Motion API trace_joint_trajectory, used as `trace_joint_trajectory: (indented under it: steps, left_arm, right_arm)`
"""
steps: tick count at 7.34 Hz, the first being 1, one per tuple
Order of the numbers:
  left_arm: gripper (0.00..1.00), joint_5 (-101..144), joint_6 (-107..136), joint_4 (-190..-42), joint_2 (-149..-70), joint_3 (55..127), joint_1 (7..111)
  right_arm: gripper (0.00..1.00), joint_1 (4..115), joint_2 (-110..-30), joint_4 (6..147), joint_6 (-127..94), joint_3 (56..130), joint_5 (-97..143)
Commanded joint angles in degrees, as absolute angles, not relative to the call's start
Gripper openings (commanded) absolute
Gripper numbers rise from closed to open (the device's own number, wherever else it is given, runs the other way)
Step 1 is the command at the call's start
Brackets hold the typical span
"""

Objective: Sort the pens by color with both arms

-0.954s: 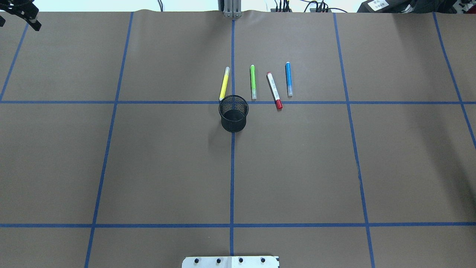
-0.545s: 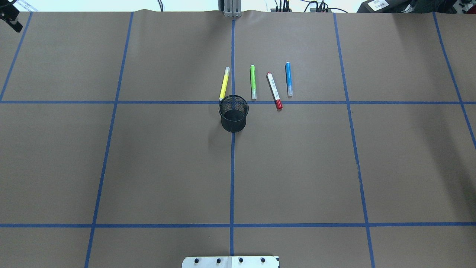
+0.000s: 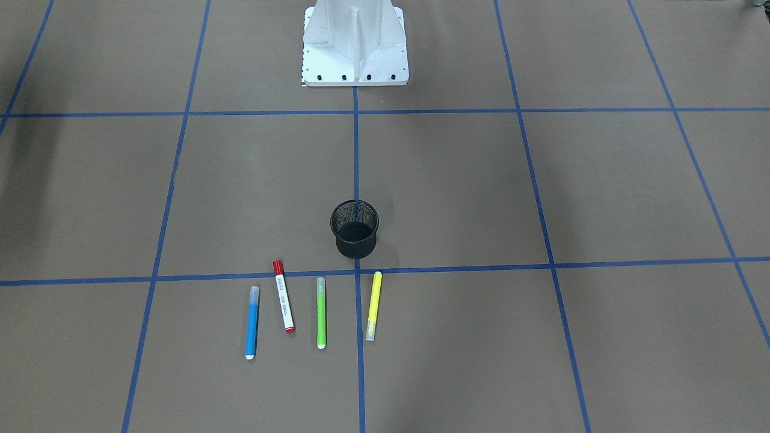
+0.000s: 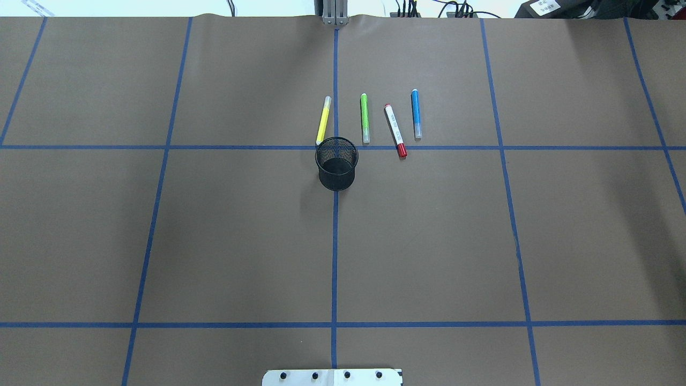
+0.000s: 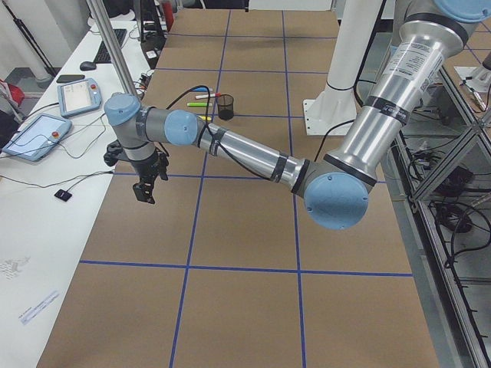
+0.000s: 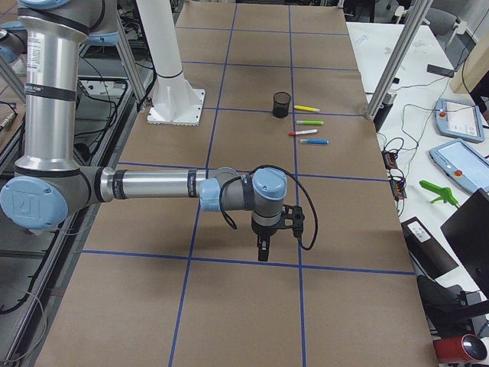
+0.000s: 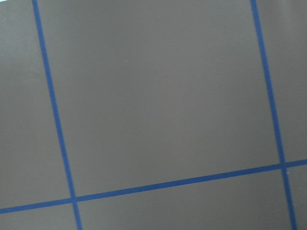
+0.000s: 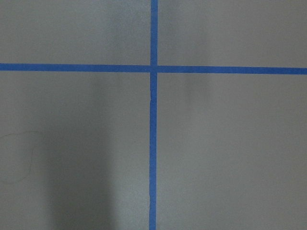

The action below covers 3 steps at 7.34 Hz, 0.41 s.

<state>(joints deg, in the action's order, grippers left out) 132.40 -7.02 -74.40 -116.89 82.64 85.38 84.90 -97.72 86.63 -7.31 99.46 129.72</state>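
Four pens lie side by side on the brown table just beyond a black mesh cup: yellow, light green, white with a red cap, blue. The front-facing view shows them too: blue, red-capped, green, yellow. My left gripper hangs over the table's left end, far from the pens. My right gripper hangs over the right end. Both show only in side views, and both are open.
The white base pedestal stands at the near middle edge. Blue tape lines grid the table. Tablets and cables lie on side benches beyond the far edge. A metal post stands at the far middle.
In the overhead view my left gripper slid out of the top-left corner and no longer shows. The pens and cup have not moved.
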Motion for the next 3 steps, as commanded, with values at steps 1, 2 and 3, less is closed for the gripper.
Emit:
trace_joint_trajectory:
  steps: [1,2,3]
  left_arm:
    - [1.0,132.63,-13.68,-74.71,-116.54,77.19,88.32]
    - [1.0,132.63,-14.41,-75.32,-114.8,77.17,89.03]
    - [1.0,132.63,-15.72,-75.76,-114.52,76.56,89.56]
  right_arm:
    - [1.0,84.9,-98.09,86.04,-7.56,99.4,129.73]
    - [1.0,84.9,-98.0,86.04,-7.82,99.4,129.81]
    - [1.0,84.9,-97.91,86.04,-7.91,99.4,129.73]
